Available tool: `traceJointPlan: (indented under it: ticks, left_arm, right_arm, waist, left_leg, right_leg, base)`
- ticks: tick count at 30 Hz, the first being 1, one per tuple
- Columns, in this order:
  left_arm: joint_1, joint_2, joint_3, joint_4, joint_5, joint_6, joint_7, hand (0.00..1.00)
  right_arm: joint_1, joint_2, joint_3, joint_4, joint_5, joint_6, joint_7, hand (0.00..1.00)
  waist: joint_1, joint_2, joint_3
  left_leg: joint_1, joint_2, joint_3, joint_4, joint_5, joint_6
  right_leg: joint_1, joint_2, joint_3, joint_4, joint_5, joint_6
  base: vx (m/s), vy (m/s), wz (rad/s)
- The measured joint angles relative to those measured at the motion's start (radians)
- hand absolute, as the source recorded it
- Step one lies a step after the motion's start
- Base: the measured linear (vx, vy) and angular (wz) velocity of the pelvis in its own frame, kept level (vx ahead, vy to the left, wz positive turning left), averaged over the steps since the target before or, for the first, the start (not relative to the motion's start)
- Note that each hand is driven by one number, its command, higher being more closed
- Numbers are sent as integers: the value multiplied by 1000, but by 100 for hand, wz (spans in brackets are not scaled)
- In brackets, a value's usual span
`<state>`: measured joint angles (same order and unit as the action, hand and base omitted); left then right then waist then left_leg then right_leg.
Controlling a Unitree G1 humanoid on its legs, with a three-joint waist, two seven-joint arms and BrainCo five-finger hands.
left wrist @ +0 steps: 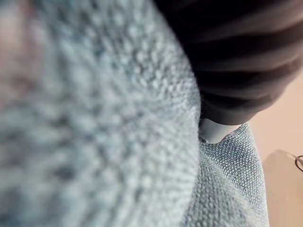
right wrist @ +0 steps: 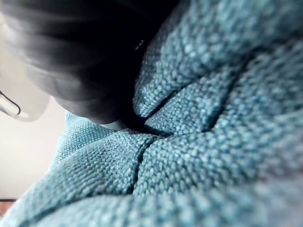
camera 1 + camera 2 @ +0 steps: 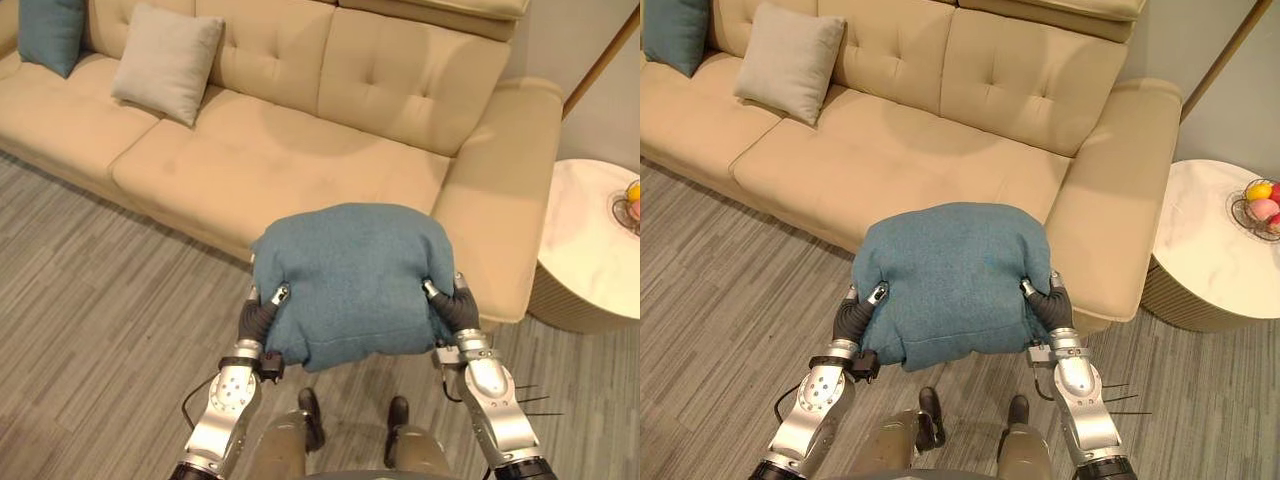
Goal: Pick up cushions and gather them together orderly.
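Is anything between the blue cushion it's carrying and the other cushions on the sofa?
Nothing visible. The left hand and right hand grip the carried cushion before the sofa; its seat towards the beige cushion and far blue cushion lies bare.

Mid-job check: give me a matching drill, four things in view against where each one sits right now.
Things:
1. near blue cushion
2. grey cushion
3. far blue cushion
4. fruit bowl

Places:
A. on the round white table
B. in the far left corner of the sofa
C. held up between the left hand and the right hand, in front of the sofa
D. leaning on the sofa back, on the left seat

Pairs: 1-C, 2-D, 3-B, 4-A
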<state>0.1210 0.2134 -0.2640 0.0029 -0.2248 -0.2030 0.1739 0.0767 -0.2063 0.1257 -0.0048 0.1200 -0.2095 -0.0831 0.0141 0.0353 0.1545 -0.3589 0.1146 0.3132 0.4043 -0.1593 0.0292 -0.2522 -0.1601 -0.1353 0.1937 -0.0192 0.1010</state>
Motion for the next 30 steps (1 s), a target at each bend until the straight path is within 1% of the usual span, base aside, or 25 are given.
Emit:
traceJointPlan:
  ticks: [3, 4, 5, 6, 7, 8, 9, 10, 11, 13, 14, 15, 16, 17, 18, 19, 20, 21, 22, 23, 24, 25, 27, 29, 30]
  left_arm:
    - [21, -2, 7, -12, 1, 1, -3, 100]
    - [25, -3, 8, -14, 1, 1, -12, 100]
    - [28, -3, 9, -16, 2, 2, -19, 100]
    - [33, -3, 9, -16, 3, 3, -20, 100]
    - [33, -3, 9, -16, 3, 3, -20, 100]
    - [37, 1, 8, -15, 5, 4, -20, 100]
    - [36, 4, 9, -15, 4, 3, -20, 100]
    - [36, 5, 9, -15, 4, 4, -20, 100]
    - [35, 5, 9, -14, 4, 3, -20, 100]
    - [33, 5, 8, -14, 4, 3, -20, 100]
    - [33, 6, 4, -9, 5, 3, -21, 100]
    - [32, 6, 0, -2, 5, 3, -22, 100]
    - [31, -7, -8, 17, 14, 4, -32, 100]
    - [31, -33, -10, 29, 26, 4, -41, 100]
    - [30, -40, -9, 29, 27, 4, -41, 100]
    - [30, -51, -5, 29, 24, 4, -41, 100]
    - [30, -55, -5, 29, 22, 4, -41, 100]
    - [30, -54, -6, 29, 22, 4, -41, 100]
    - [31, -56, -6, 23, 22, 4, -42, 100]
    - [32, -57, -5, 8, 21, 3, -42, 100]
    - [33, -58, -2, -5, 21, 0, -42, 100]
    - [34, -64, 5, -27, 21, -3, -42, 100]
    - [36, -77, 10, -42, 22, -15, -42, 100]
    - [49, -88, 14, -42, 23, -20, -41, 100]
    - [57, -92, 13, -40, 23, -20, -41, 100]
  right_arm:
    - [-3, 0, 6, 14, 0, 0, 4, 100]
    - [-3, 1, 6, 41, 0, 0, 6, 100]
    - [-3, 1, 6, 62, 0, 0, 11, 100]
    - [0, 3, 7, 98, 0, 1, 20, 100]
    - [0, 3, 7, 98, 0, 1, 20, 100]
    - [7, 4, 17, 129, 6, 2, 27, 100]
    - [7, 2, 26, 134, 18, 2, 34, 100]
    - [7, 1, 29, 136, 28, 2, 36, 100]
    - [7, -1, 29, 139, 37, 2, 40, 100]
    - [10, -7, 29, 139, 46, 2, 43, 100]
    - [21, -9, 28, 138, 51, 1, 44, 100]
    - [33, -8, 27, 138, 60, 1, 44, 100]
    - [66, -5, 10, 137, 69, 1, 47, 100]
    - [83, -4, -10, 136, 70, 3, 49, 100]
    - [88, -3, -11, 130, 70, 4, 49, 100]
    - [101, -4, -12, 88, 70, 24, 49, 100]
    - [132, -10, -18, 24, 70, 28, 45, 100]
    - [147, -8, -25, -7, 70, 28, 45, 100]
    - [175, -3, -41, -79, 70, 28, 42, 100]
    - [185, 2, -49, -138, 69, 19, 42, 100]
    - [183, 3, -49, -160, 69, 15, 42, 100]
    - [178, 5, -49, -188, 69, 5, 41, 100]
    - [172, 5, -50, -190, 69, -8, 38, 100]
    - [155, 5, -50, -167, 66, -8, 37, 100]
    - [151, 5, -50, -155, 65, -9, 37, 100]
  waist:
    - [-11, -16, -3]
    - [-23, -26, -5]
    - [-32, -33, -3]
    - [-38, -39, 1]
    - [-38, -39, 1]
    - [-52, -40, 2]
    - [-52, -49, 1]
    - [-52, -51, 1]
    - [-54, -50, 1]
    - [-65, -51, 0]
    - [-70, -66, -9]
    - [-78, -75, -16]
    - [-101, -69, -25]
    - [-108, -30, -30]
    - [-107, -22, -29]
    - [-90, -11, -29]
    - [-68, -8, -28]
    - [-59, -6, -29]
    - [-54, -9, -30]
    - [-51, -14, -37]
    - [-50, -15, -37]
    - [-42, -14, -38]
    - [-23, -16, -48]
    - [-17, -14, -52]
    - [-17, -1, -60]
  left_leg:
    - [8, -31, 4, 53, -73, 17]
    - [20, -55, -7, 64, -93, 31]
    - [35, -72, -17, 70, -107, 47]
    - [68, -91, -42, 68, -119, 69]
    - [68, -91, -42, 68, -119, 69]
    - [109, -90, -71, 65, -139, 70]
    - [135, -92, -72, 55, -153, 67]
    - [148, -94, -72, 49, -160, 65]
    - [172, -97, -72, 37, -173, 64]
    - [219, -105, -67, 8, -177, 40]
    - [253, -124, -69, -8, -190, 20]
    - [269, -134, -74, -9, -199, 5]
    - [302, -132, -87, 9, -219, -28]
    - [288, -83, -100, 92, -219, -46]
    - [271, -56, -95, 156, -209, -66]
    - [233, -2, -69, 310, -164, -132]
    - [196, 64, -57, 458, -137, -147]
    - [183, 90, -50, 507, -138, -144]
    - [169, 129, -27, 550, -153, -118]
    - [151, 150, 4, 529, -175, -80]
    - [141, 156, 12, 505, -186, -62]
    - [127, 164, 13, 438, -202, -43]
    - [108, 151, -33, 293, -202, -47]
    - [104, 106, -159, 84, -173, -90]
    - [115, 97, -194, 26, -153, -111]
  right_leg:
    - [-39, -46, 17, 140, -92, 1]
    - [-55, -72, 24, 234, -124, -25]
    - [-90, -91, 34, 341, -119, -34]
    - [-162, -99, 77, 519, -85, -91]
    - [-162, -99, 77, 519, -85, -91]
    - [-184, -67, 79, 565, -147, -62]
    - [-207, -46, 59, 537, -173, -51]
    - [-220, -39, 42, 509, -173, -52]
    - [-245, -17, -4, 424, -165, -48]
    - [-256, 22, -68, 231, -95, -48]
    - [-250, 43, -87, 127, -25, -76]
    - [-244, 43, -83, 95, 15, -94]
    - [-216, 47, -85, 102, 134, -165]
    - [-189, 67, -120, 121, 105, -178]
    - [-170, 82, -123, 118, 88, -182]
    - [-131, 118, -121, 115, 70, -202]
    - [-78, 151, -104, 96, 49, -215]
    - [-49, 164, -97, 80, 43, -214]
    - [9, 177, -77, 45, 31, -213]
    - [32, 175, -45, 29, 13, -208]
    - [40, 175, -22, 26, 1, -212]
    - [53, 173, 22, 23, -12, -202]
    - [64, 165, 85, 19, -22, -186]
    - [76, 154, 174, 19, -36, -157]
    - [73, 156, 196, 19, -37, -141]
  base:
    - [99, 143, 1]
    - [130, 76, 37]
    - [258, 145, 46]
    - [168, 90, 29]
    - [237, 78, 42]
    - [218, 6, 36]
    - [277, 2, 37]
    - [355, -17, 6]
    - [318, -17, 2]
    - [394, -26, 11]
    - [485, -49, 24]
    - [638, -109, 67]
    - [569, -136, 71]
    - [579, -132, 60]
    - [573, -114, -7]
    - [556, -88, -46]
    - [527, -80, -55]
    - [454, -37, -47]
    - [358, 0, -41]
    - [319, 16, -46]
    - [252, 59, -68]
    - [175, 72, -75]
    - [184, 185, -98]
    - [172, 314, -110]
    - [99, 274, -106]
